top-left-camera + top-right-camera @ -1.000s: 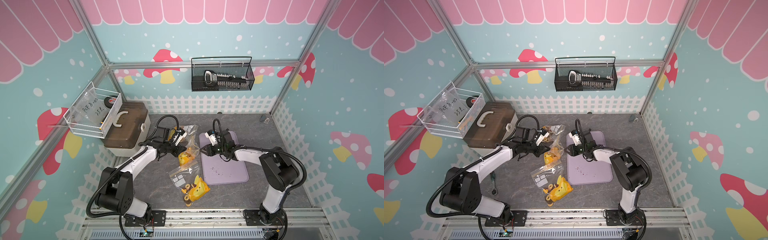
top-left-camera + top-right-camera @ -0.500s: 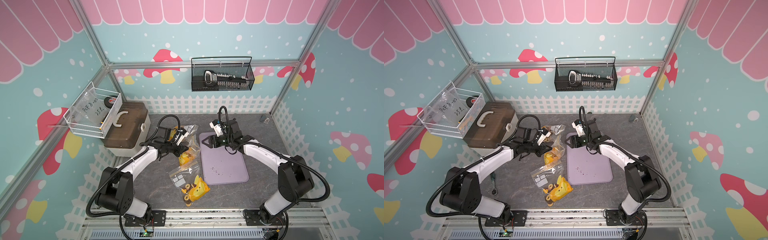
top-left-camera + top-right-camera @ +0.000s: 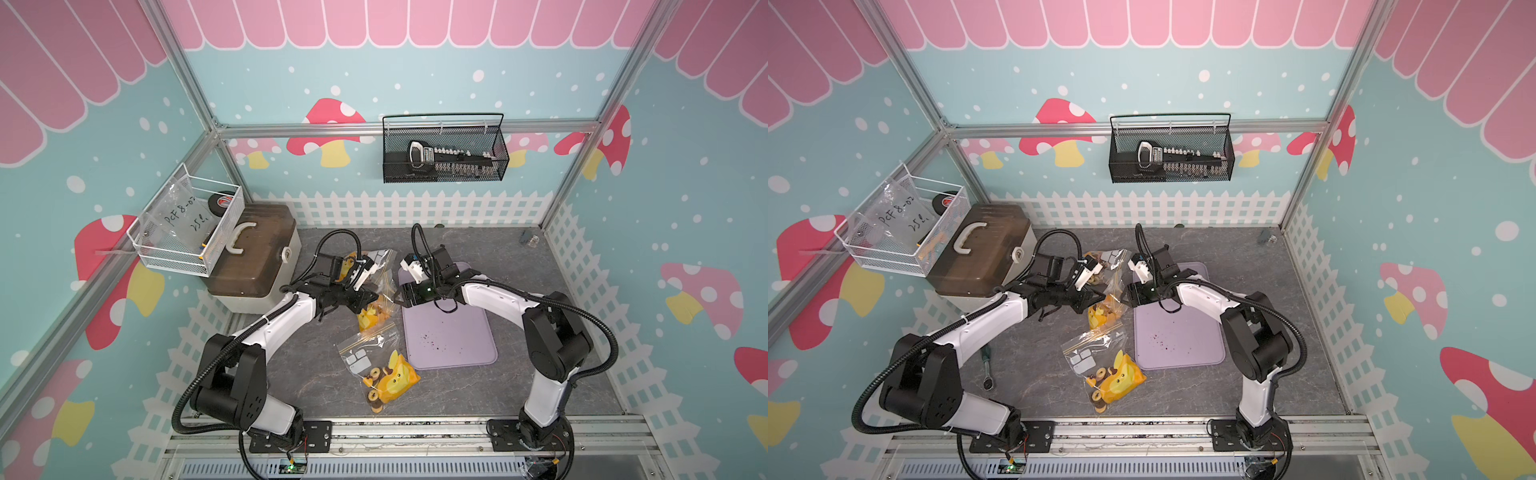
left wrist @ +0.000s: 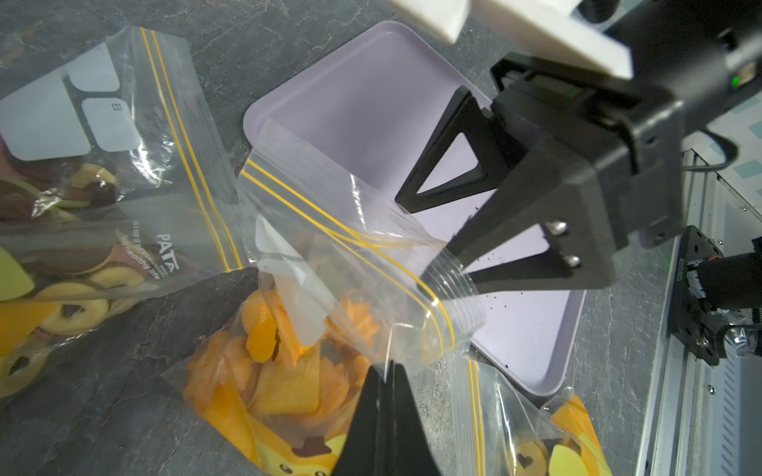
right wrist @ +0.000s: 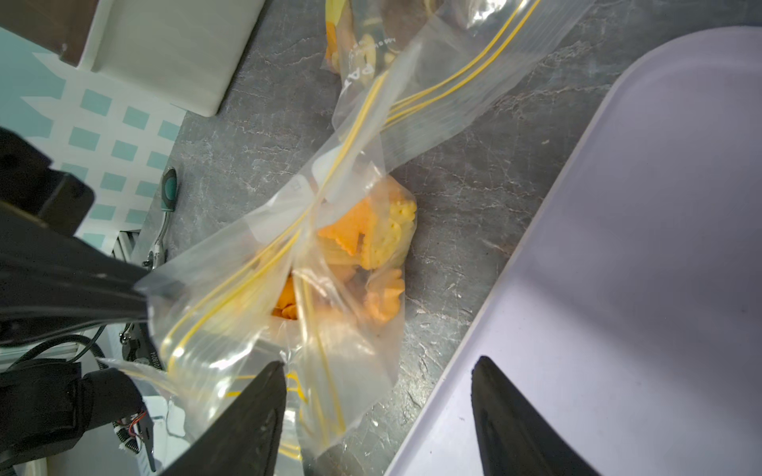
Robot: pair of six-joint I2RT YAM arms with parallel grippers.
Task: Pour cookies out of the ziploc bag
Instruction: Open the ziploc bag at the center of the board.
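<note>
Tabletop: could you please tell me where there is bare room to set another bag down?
Free: the grey tabletop behind the lavender tray, up to the back fence; the strip between tray and front rail; the tray's near half, crumbs aside. Crowded: between toolbox and tray, three ziploc bags, left gripper and right gripper.

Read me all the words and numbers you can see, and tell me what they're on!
"PCF 8-02", then "25" and a squiggle I cannot read: handwritten on the clear bag in the white wire basket.
"PATA": printed on the ziploc bag with ring cookies.
Small print beside "PATA": too blurred to read.
Label on the tool in the black wire basket: too small to read.
</note>
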